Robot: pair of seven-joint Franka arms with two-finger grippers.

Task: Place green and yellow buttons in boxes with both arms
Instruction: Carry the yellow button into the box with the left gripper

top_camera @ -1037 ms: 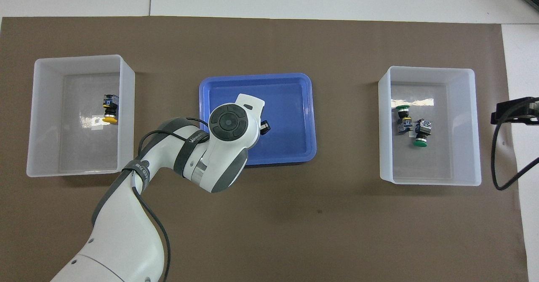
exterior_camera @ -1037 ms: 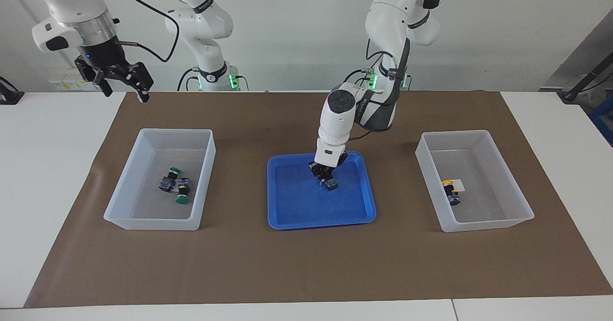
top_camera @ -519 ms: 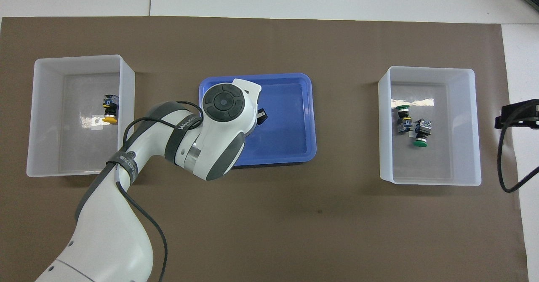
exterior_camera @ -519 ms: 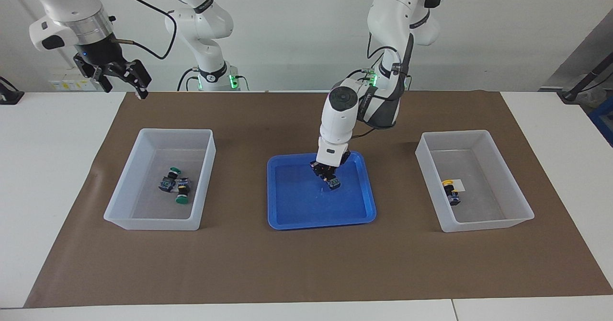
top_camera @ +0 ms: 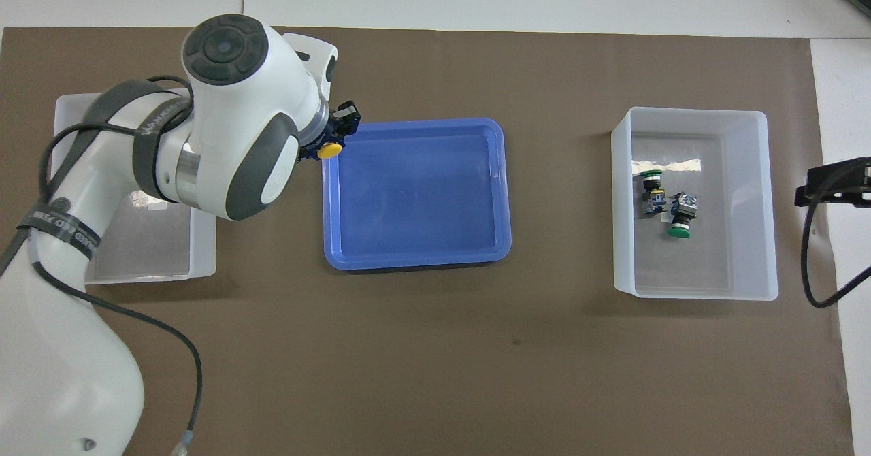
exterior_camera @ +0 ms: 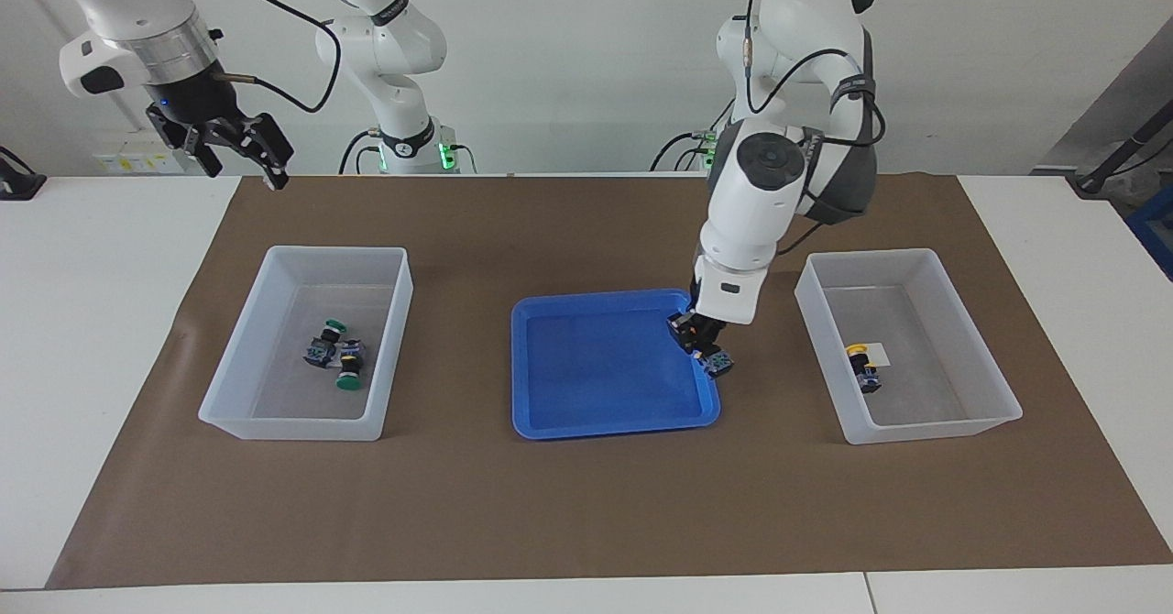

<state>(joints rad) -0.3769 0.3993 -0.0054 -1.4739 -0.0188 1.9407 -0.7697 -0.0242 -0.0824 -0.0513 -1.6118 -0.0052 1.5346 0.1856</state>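
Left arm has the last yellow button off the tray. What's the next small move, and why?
Probably carry it sideways until it is over the box at the left arm's end. The left gripper holds the yellow button over the blue tray edge, short of that box, where the other yellow button already lies. The right gripper waits, open.
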